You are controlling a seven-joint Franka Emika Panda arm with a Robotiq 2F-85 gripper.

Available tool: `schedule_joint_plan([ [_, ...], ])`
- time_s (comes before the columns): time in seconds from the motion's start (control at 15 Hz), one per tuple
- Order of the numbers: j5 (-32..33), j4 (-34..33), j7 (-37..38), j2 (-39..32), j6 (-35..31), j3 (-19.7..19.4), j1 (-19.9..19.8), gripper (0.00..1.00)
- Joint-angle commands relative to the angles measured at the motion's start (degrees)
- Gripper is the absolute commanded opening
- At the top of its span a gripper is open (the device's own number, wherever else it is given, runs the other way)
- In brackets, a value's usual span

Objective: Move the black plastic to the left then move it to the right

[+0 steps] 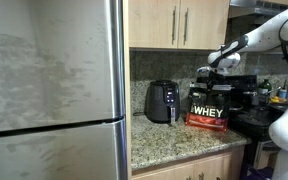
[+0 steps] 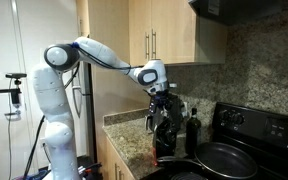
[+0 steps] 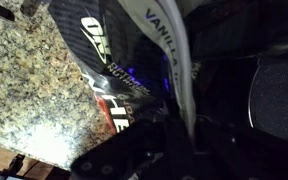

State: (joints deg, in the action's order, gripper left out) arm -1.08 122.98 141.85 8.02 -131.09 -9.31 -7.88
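Observation:
The black plastic bag [image 1: 208, 108] with white "WHEY" lettering and a red band stands on the granite counter [image 1: 174, 137], right of the small black air fryer [image 1: 162, 101]. My gripper [image 1: 208, 78] sits on the bag's top edge. In an exterior view the gripper [image 2: 164, 100] is right above the bag [image 2: 167, 138]. In the wrist view the bag [image 3: 114, 60] takes up the middle of the frame, and its pale top seam runs in between the dark fingers [image 3: 184, 135], which look closed on it.
A steel fridge [image 1: 49, 90] stands at the counter's left end. A black stove [image 2: 254, 135] with a pan [image 2: 224, 160] is close beside the bag. A dark bottle [image 2: 193, 130] stands behind it. Wall cabinets [image 1: 179, 22] hang overhead.

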Motion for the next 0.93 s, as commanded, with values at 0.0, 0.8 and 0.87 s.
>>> schedule_joint_plan([
  [0.0, 7.23, 4.48, 5.48, 7.26, 0.61, 2.53, -1.94, 0.39],
  [0.8, 11.33, 8.75, 6.85, 27.13, -0.7, 13.37, -6.13, 0.99],
  [0.87, 11.22, 9.61, 6.77, 28.13, -0.78, 13.46, -5.86, 1.0],
])
